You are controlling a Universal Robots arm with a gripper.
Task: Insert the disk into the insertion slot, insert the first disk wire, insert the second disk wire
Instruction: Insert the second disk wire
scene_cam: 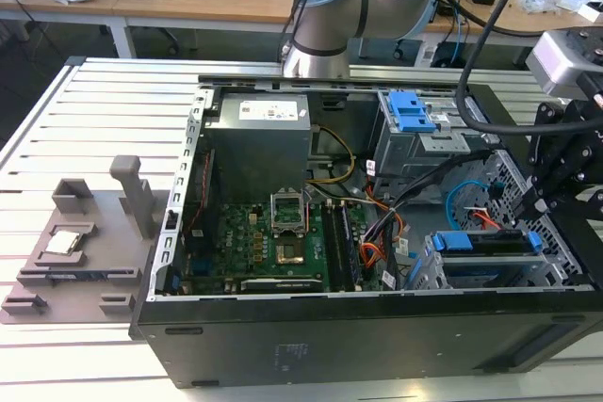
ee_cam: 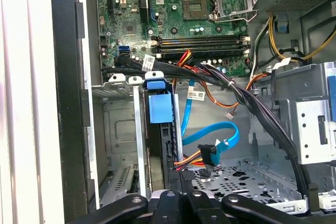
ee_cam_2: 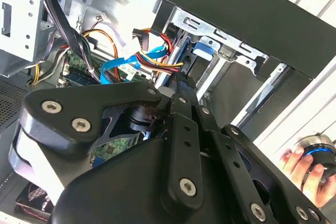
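Table (scene_cam: 57, 138): slatted metal top. An open computer case (scene_cam: 358, 336) takes up its middle and the exterior view's right.
Fixture (scene_cam: 85, 242): grey plastic block, on the table towards the exterior view's left edge, right beside the case.
Arm (scene_cam: 325, 7): comes in over the table's far edge.
Gripper (scene_cam: 529, 209): black linkage hanging over the case's end at the exterior view's right, just above the rear end of the disk.
Gripper state: shut; cannot tell whether it has hold of anything.
Disk (scene_cam: 490, 244): dark body in a blue carrier, standing on its edge in the slot. In the first wrist view its blue end piece (ee_cam: 159, 109) sits against the cage frame.
Slot (scene_cam: 443, 278): silver perforated drive cage in the case's near corner at the exterior view's right, with the disk inside it.
Coloured wires (ee_cam: 191, 157): red, orange and yellow bundle ending in a black plug (ee_cam: 176, 167) at the disk's rear, right by the gripper tip. Cannot tell if it is seated.
Blue cable (ee_cam: 220, 132): flat and looped. Its black end (ee_cam: 208, 156) hangs over the perforated floor just beside the plug, apart from the disk.
Second cage (scene_cam: 415, 143): grey metal with a blue tab (scene_cam: 410, 110) on top, in the case's far corner on the same side.
Motherboard (scene_cam: 283, 237): green, on the case floor near the near wall.
Power supply (scene_cam: 259, 124): grey box against the case's far wall.
Hand (ee_cam_2: 304, 169): a person's hand outside the case wall, resting on a round knob with a blue ring (ee_cam_2: 317, 151).
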